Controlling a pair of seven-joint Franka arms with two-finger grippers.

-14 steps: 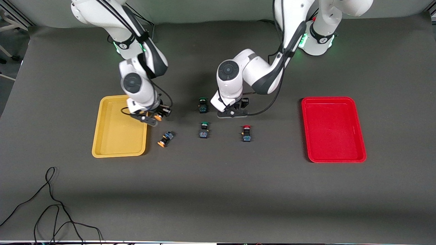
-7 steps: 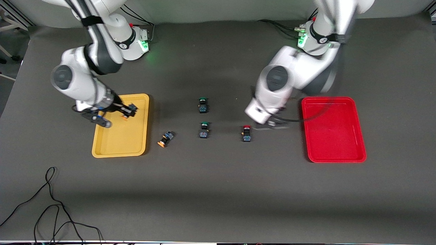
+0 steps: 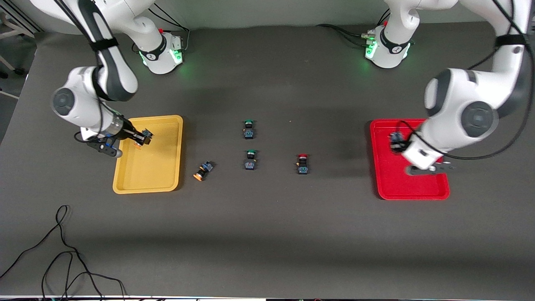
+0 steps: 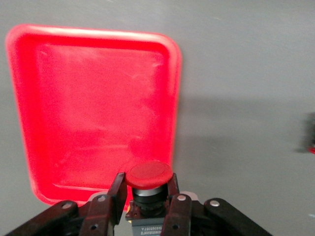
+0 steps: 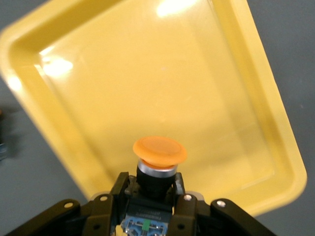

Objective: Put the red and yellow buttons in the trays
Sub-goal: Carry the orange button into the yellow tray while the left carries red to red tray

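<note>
My right gripper (image 3: 140, 139) is shut on a yellow-capped button (image 5: 159, 152) and holds it over the yellow tray (image 3: 154, 171), near the corner toward the right arm's base. The tray fills the right wrist view (image 5: 147, 83). My left gripper (image 3: 397, 141) is shut on a red-capped button (image 4: 149, 176) over the edge of the red tray (image 3: 413, 186), which also shows in the left wrist view (image 4: 98, 108). A second yellow button (image 3: 202, 170) lies tipped on the table beside the yellow tray. A second red button (image 3: 302, 164) stands mid-table.
Two green-capped buttons (image 3: 249, 129) (image 3: 250, 160) stand mid-table between the trays, one nearer the front camera than the other. A black cable (image 3: 62, 251) loops on the table near the front camera, toward the right arm's end.
The right gripper carried its yellow button from beside the yellow tray to over it. The left gripper carried its red button from mid-table to over the red tray.
</note>
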